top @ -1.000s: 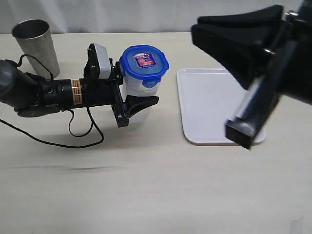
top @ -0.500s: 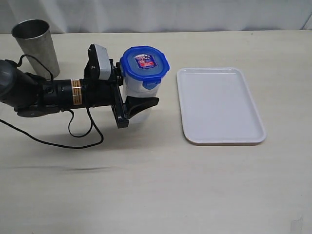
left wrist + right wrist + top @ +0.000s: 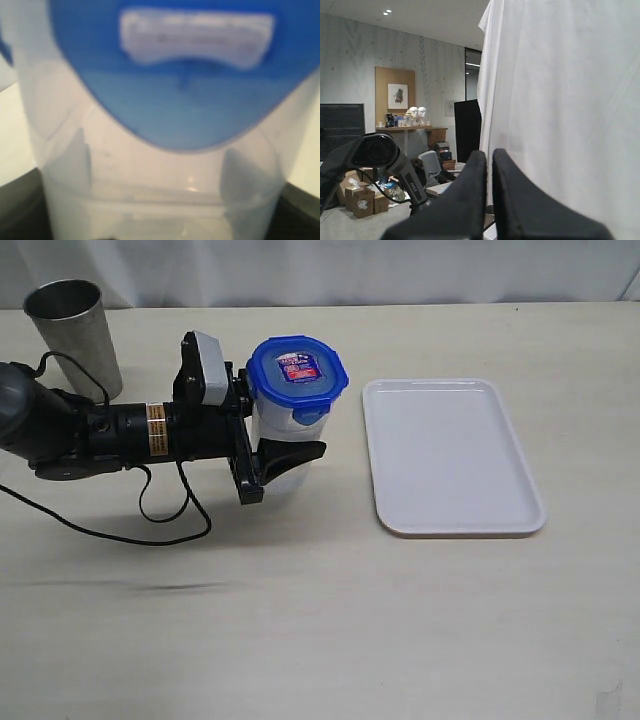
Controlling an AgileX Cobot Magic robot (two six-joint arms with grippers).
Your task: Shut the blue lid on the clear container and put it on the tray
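Evidently the closing step was about done: the blue lid (image 3: 297,368) sat flat on the clear container (image 3: 272,426), and the one tab facing my left wrist camera hung down over the wall. I could not tell whether all the tabs had snapped. My left claw (image 3: 290,426) clasped the container's body from the side, one finger on each flank, with the container upright above the table and just beside the tray (image 3: 450,455), not on it. My right claw (image 3: 489,156) was pinched shut and empty, pointing off at the room. By my judgement the carry came next: travel over the tray's low rim, set down level, then let go.
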